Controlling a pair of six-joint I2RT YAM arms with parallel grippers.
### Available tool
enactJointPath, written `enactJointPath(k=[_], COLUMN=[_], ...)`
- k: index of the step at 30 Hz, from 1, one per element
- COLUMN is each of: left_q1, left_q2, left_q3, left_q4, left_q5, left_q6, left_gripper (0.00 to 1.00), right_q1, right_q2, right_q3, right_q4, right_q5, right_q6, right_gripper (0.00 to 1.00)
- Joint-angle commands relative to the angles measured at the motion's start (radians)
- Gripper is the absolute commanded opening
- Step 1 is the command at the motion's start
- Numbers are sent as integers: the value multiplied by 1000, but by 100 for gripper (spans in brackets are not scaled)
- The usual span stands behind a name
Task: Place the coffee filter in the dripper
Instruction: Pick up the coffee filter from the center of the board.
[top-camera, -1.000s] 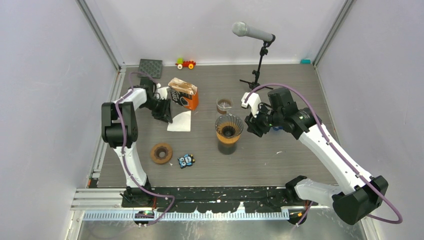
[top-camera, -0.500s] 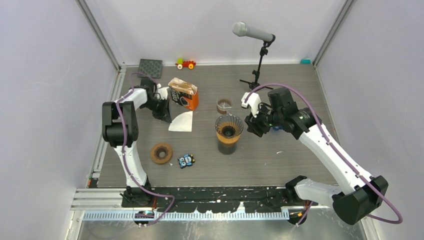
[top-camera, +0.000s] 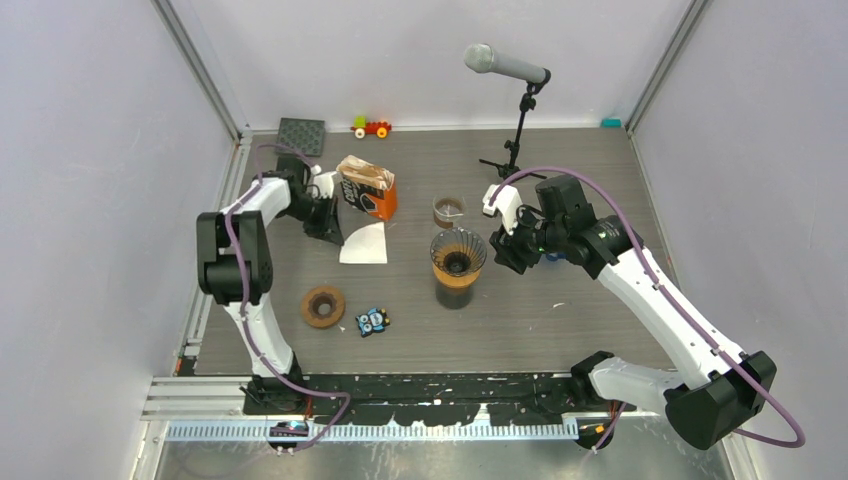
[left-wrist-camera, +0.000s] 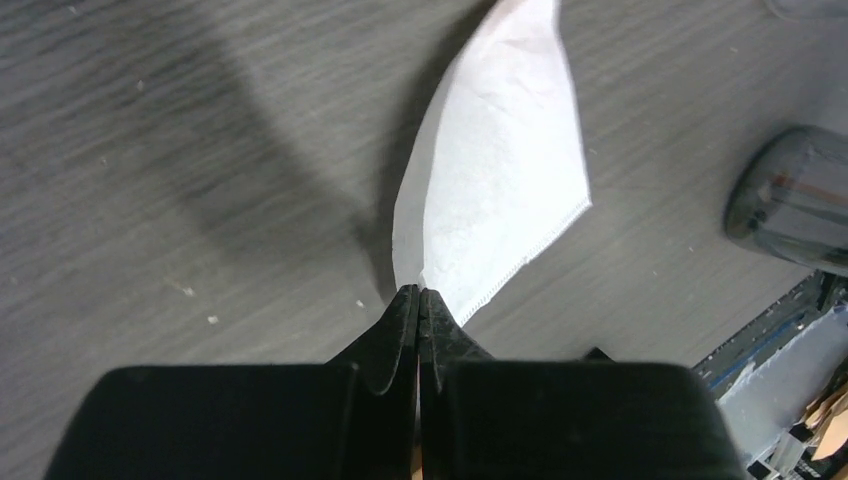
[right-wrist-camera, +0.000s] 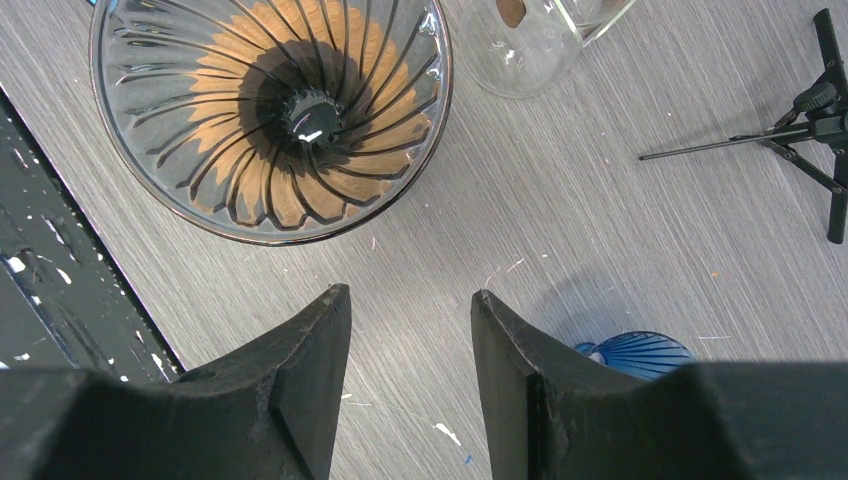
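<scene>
The white paper coffee filter (top-camera: 366, 242) lies left of centre on the table, one corner raised. My left gripper (top-camera: 331, 226) is shut on that corner; in the left wrist view the closed fingertips (left-wrist-camera: 418, 292) pinch the filter (left-wrist-camera: 500, 170) at its near tip. The ribbed glass dripper (top-camera: 458, 252) stands on a brown vessel in the middle and holds nothing. My right gripper (top-camera: 503, 252) hangs open and empty just right of the dripper. In the right wrist view the dripper (right-wrist-camera: 270, 110) is ahead of the open gripper (right-wrist-camera: 412, 295).
An orange coffee bag (top-camera: 366, 187) stands behind the filter. A small glass (top-camera: 448, 210) is behind the dripper. A brown ring (top-camera: 323, 306) and a small blue toy (top-camera: 372, 321) lie nearer. A microphone stand (top-camera: 513, 150) is at the back, a blue ribbed object (right-wrist-camera: 632, 352) under my right gripper.
The left gripper has pulled the filter a little to the right and its arm has shifted slightly. The right arm has not moved.
</scene>
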Motion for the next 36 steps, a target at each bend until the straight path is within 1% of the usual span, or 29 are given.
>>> enactJointPath(k=[1,4,5,13,21,25,30,36], left_q1=[-3,-4,-30,-75,-139,-166,-195,-228], left_q2=[-144,-197,-214,-337,-410,-443,-493,-547], left_q3=[-24,-38,-41,-49,-60,-60,-44,-7], left_q4=[-56,-80,-89,-140,-156,-167,-193,-239], left_q5=[56,51,49,4,-56,-64,-72,-80], left_q6=[52,77,84,132,154,157,162,173], left_gripper=[0,0,0,0,0,0,0,0], right_q1=[-3,-3,-3,-3,-4,-4,-3,-2], right_q2=[-5,-3,-3,-5,-18,-27,-32,15], right_q3=[10,11,12,21,26,37,97,199], right_q4=[17,16,16,16,21,30,33,7], right_q5=[-3,-5,-5,-15,-18,-23,-52,-117], right_q6=[-9,-10,-9,3,17,35,66,83], right_gripper=[53,53,53,53,53,53,53,53])
